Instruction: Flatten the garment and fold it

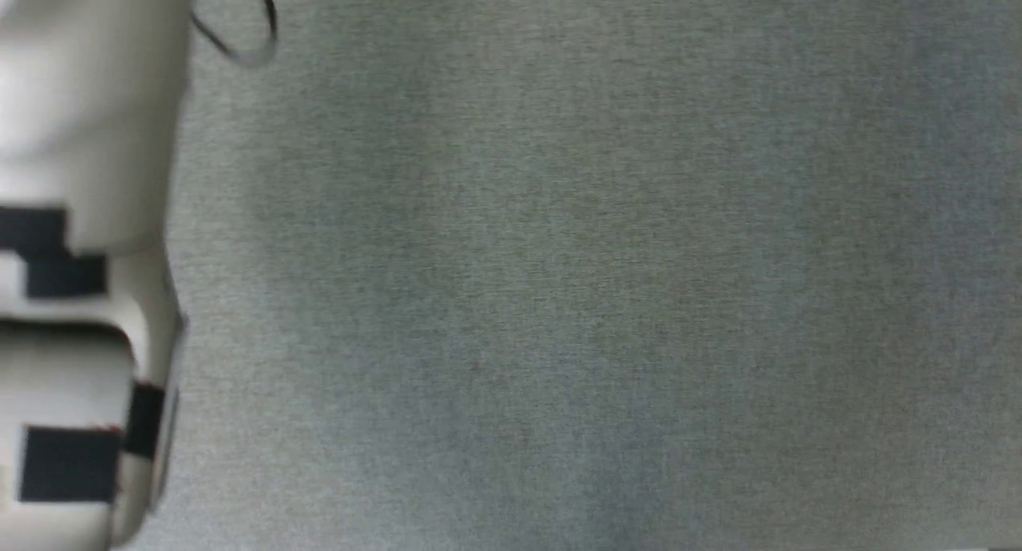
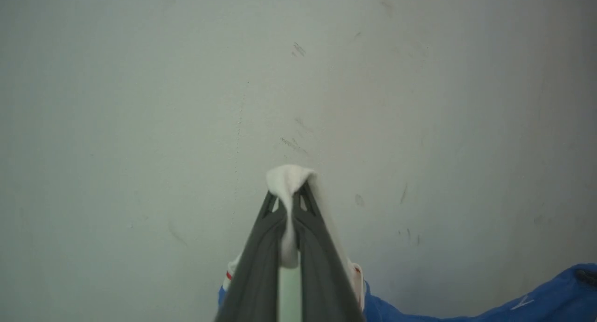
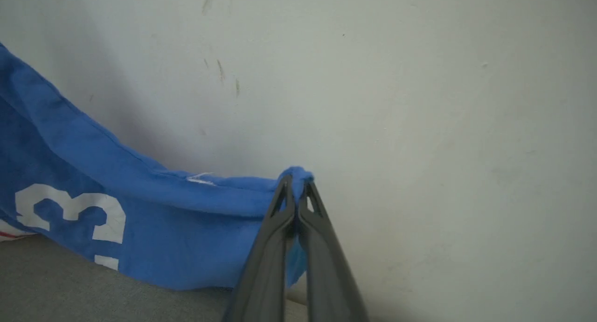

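Left gripper [image 2: 290,195] pinches white sleeve [image 2: 288,176]. Right gripper [image 3: 296,185] pinches blue T-shirt [image 3: 140,214] edge; cloth sags toward 9 o'clock. Advice: spread arms evenly, tension before lowering.

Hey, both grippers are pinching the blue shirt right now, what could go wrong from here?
1. The left gripper pinches only a small tuft of the white sleeve; it may slip out under tension.
2. The right gripper holds the garment by just a tip of its blue edge; the cloth sags beside it, so it could land bunched, not flat.
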Controlling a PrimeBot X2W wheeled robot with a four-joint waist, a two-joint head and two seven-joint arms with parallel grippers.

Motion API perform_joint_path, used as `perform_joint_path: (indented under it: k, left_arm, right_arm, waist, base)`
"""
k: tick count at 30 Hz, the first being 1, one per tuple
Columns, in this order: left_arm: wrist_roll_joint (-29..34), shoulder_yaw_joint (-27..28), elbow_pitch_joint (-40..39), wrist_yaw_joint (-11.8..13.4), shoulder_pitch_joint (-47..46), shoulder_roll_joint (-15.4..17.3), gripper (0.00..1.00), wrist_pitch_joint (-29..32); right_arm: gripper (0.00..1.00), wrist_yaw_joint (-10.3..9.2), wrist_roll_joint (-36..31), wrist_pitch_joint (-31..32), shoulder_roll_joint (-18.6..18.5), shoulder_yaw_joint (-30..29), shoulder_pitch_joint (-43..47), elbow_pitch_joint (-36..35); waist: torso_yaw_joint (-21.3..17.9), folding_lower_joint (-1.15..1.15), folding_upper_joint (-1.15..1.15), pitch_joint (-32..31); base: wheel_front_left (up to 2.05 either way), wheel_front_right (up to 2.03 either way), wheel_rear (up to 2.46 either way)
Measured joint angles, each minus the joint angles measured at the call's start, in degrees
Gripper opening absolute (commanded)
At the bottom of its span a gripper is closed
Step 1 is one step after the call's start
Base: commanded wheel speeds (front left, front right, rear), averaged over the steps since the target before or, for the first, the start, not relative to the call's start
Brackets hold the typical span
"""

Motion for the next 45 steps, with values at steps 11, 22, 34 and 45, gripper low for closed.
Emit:
perform_joint_path:
  k: [11,22,34,45]
  left_arm:
    - [-0.6,-5.0,-26.0,2.8,32.6,5.6,0.0,4.8]
    - [-2.4,-5.1,-42.9,12.5,67.6,11.6,0.0,8.2]
    - [-12.3,-11.1,-40.9,10.7,91.1,18.0,0.0,20.6]
    - [-24.1,-12.7,-45.1,10.3,102.2,21.9,0.0,33.0]
  right_arm:
    - [0.0,0.0,15.2,-3.4,-10.3,-1.0,26.3,-17.5]
    - [0.0,0.0,15.2,-0.9,-7.1,-12.2,58.1,-30.9]
    - [0.0,0.0,15.2,6.3,-3.7,-14.2,81.0,-33.3]
    - [0.0,0.0,16.0,15.2,-7.1,-15.6,95.0,-34.1]
  waist:
    - [1.0,-0.03,0.0,-6.7]
    - [-0.2,-0.04,0.0,-15.1]
    - [-0.1,-0.03,0.0,-23.3]
    - [1.2,-0.03,0.0,-29.6]
  base:
    - [0.0,0.0,0.0]
    - [0.0,0.0,0.0]
    - [0.0,0.0,0.0]
    - [0.0,0.0,0.0]
